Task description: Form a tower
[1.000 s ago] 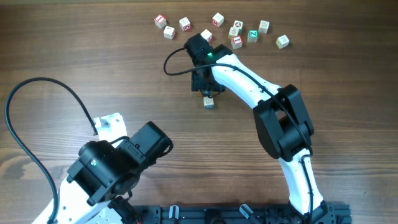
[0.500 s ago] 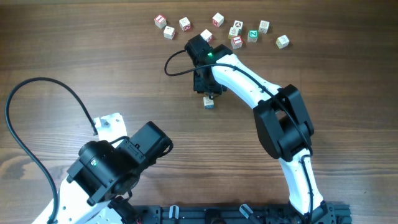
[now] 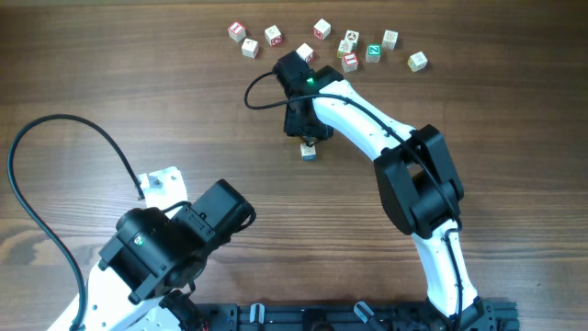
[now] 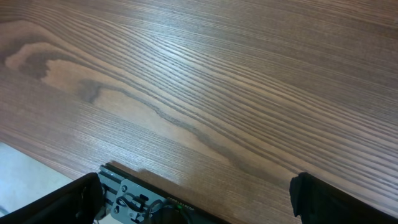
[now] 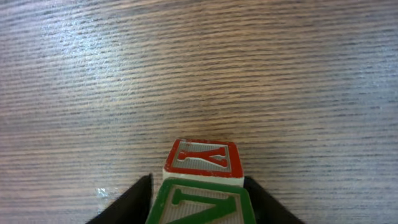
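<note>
**Item 1.** Tower (image 3: 309, 153): a small stack of whitish letter cubes standing mid-table (image 3: 110, 74), well apart from the loose cubes (image 3: 322, 29) scattered along the far side. From overhead one side of it shows blue. The right wrist view shows the green-framed cube (image 5: 200, 202) nearest and the red-framed cube (image 5: 203, 157) just beyond it.

**Item 2.** Right gripper (image 3: 308, 138): directly over the tower, with its fingers (image 5: 134, 200) flanking the green-framed cube on both sides (whether they press it or merely stand beside it, I cannot tell).

**Item 3.** Left gripper (image 4: 199, 194): high over bare wood, jaws spread wide, nothing between them.
</note>
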You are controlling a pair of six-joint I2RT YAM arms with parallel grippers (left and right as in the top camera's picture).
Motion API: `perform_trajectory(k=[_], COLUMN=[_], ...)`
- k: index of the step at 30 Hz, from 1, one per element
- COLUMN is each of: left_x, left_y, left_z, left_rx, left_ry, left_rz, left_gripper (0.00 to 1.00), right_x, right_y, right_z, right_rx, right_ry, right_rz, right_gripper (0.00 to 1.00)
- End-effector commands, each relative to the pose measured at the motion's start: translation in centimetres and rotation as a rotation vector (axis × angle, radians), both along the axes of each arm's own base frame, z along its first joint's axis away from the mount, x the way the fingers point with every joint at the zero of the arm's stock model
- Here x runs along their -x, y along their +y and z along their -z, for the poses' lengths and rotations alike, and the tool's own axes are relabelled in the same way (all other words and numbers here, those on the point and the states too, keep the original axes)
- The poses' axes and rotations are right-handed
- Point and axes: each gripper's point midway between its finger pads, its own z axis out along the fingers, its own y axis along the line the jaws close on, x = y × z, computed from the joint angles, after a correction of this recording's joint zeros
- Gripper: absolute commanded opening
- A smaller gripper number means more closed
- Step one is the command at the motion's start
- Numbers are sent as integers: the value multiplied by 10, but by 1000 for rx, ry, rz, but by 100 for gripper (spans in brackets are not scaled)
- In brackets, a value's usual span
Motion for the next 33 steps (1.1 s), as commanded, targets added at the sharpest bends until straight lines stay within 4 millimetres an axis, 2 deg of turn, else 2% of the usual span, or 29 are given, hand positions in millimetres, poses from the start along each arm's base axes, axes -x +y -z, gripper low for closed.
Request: perform_trajectory(k=[1, 2, 5, 12, 17, 19, 20, 21, 23, 27, 29, 31, 33], left_x=[0, 0, 0, 0, 0, 0, 0, 0, 0, 0, 0, 0, 0], left_y=[1, 1, 1, 1, 1, 1, 1, 1, 1, 1, 1, 1, 1], left_z=[-1, -1, -1, -1, -1, -1, -1, -1, -1, -1, -1, -1, -1], left_rx=[6, 6, 6, 5, 6, 5, 5, 5, 5, 6, 5, 5, 5], left_ry=[-14, -14, -14, -14, -14, -14, -14, -14, -14, -14, -14, -14, -14], left_rz=[-19, -19, -19, -19, -19, -19, -19, -19, -19, -19, -19, -19, -19], left_gripper=[100, 100, 100, 100, 100, 100, 100, 100, 100, 100, 100, 100, 100], right_x=[4, 4, 2, 2, -1, -1, -1, -1, -1, 0, -7, -11, -17], right_y=[1, 1, 2, 2, 3, 3, 3, 3, 3, 3, 1, 3, 7], right_z=[8, 8, 8, 8, 7, 7, 7, 7, 7, 7, 1, -17, -58], right_rx=[16, 17, 17, 23, 22, 22, 21, 21, 20, 16, 40, 39, 25], right_ry=[20, 19, 9, 7, -7, -8, -7, -7, -6, -1, -28, -37, -63], right_rz=[-85, -100, -132, -159, -181, -180, -179, -178, -171, -147, -151, -149, -148], right_gripper=[50, 42, 32, 28, 33, 39, 56, 68, 83, 86, 100, 99, 100])
